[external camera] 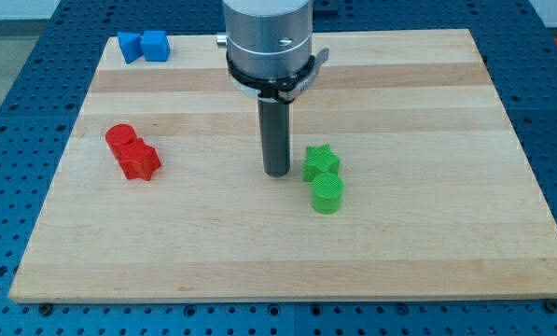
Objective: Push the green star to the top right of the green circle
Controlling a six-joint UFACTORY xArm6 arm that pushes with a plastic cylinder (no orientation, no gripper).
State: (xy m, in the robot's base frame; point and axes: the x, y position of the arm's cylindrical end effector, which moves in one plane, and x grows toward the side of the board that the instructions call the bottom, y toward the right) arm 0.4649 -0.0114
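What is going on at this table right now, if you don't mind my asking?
My tip rests on the wooden board, just to the view's left of the green star. The star sits directly above the green circle, touching it, not yet at its top right. Red blocks and blue blocks lie apart, toward the view's left.

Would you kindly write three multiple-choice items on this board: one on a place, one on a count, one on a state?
1. Where is my tip relative to the green star?
A. to its left in the view
B. to its right
C. on top of it

2. How many red blocks are there?
A. one
B. two
C. four

3. How do the green star and green circle stand?
A. touching
B. far apart
C. stacked

Key: 1 A, the rod ends left of the star; 2 B, a red pair lies at the view's left; 3 A, no gap shows.
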